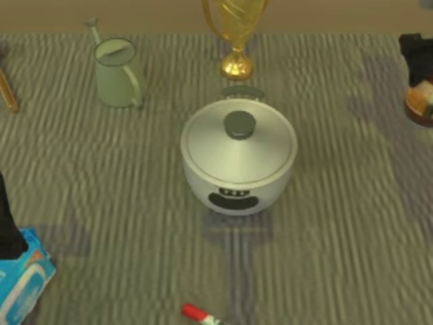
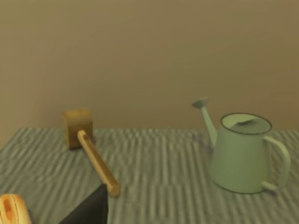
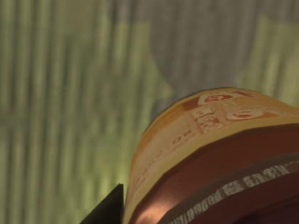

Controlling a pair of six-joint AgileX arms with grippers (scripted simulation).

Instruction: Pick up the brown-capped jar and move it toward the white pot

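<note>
Holding the brown-capped jar (image 1: pixel 421 101), my right gripper (image 1: pixel 414 57) sits at the table's far right edge; can't tell how tight the fingers pinch. White pot (image 1: pixel 238 156) sits mid-table, well apart. Left arm parked at left edge.

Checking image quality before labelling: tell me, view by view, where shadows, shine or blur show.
Top view: soft dark shadows lie on the striped cloth below the large white pot with domed silvery lid, whose lid shows a pale sheen. Left wrist view: even light, faint shadow beside the pale green watering can. Right wrist view: the small orange-labelled, brown-capped jar fills the lower right of the frame, its label print smeared.
</note>
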